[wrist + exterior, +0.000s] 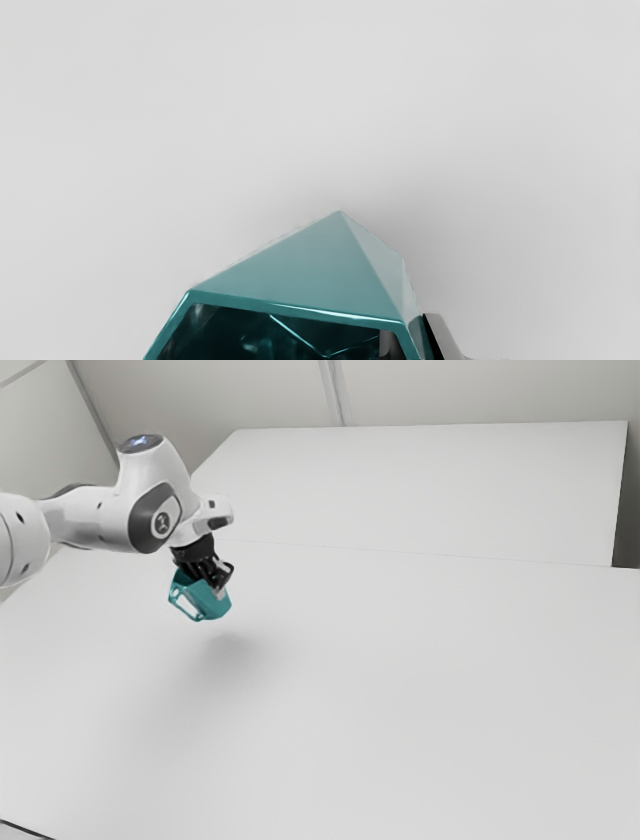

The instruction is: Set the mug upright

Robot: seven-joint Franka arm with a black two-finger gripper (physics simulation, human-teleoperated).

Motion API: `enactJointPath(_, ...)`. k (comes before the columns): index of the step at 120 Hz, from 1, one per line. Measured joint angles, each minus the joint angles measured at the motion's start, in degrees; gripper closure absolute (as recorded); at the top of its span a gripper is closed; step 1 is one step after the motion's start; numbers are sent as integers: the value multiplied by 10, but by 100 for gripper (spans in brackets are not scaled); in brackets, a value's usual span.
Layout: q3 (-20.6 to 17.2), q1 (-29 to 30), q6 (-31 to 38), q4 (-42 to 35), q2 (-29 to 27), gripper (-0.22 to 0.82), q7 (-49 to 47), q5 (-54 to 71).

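1. Here's the white Franka arm with dark grey joint covers [158,505], reaching in from the exterior view's left, its black two-finger gripper [217,587] angled down above the smooth white table [400,700].
2. And it has the mug! The teal, glossy, flat-sided mug [207,600] is up in the air, with a soft grey shadow [225,650] on the tabletop beneath it.
3. Look at that grip: the claw is closed down to the thickness of the mug's wall, one finger [442,337] outside, the other reaching inside the mouth.
4. The mug hangs tilted, not upright, its open mouth facing the hand's camera.
5. Its angular teal handle [181,611] juts toward the exterior view's left, beside the body.
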Motion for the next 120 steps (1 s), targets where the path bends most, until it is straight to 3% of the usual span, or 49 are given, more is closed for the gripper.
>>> enactJointPath(36,-41,-22,36,-94,-51,78,-187,20)
enactJointPath(44,-35,-41,38,-108,-56,78,-223,20)
enactJointPath(76,-46,-73,45,-124,-28,78,-341,18)
enactJointPath(100,-56,-11,55,-122,-3,78,-404,16)
enactJointPath(120,-58,-16,63,-121,8,78,-444,14)
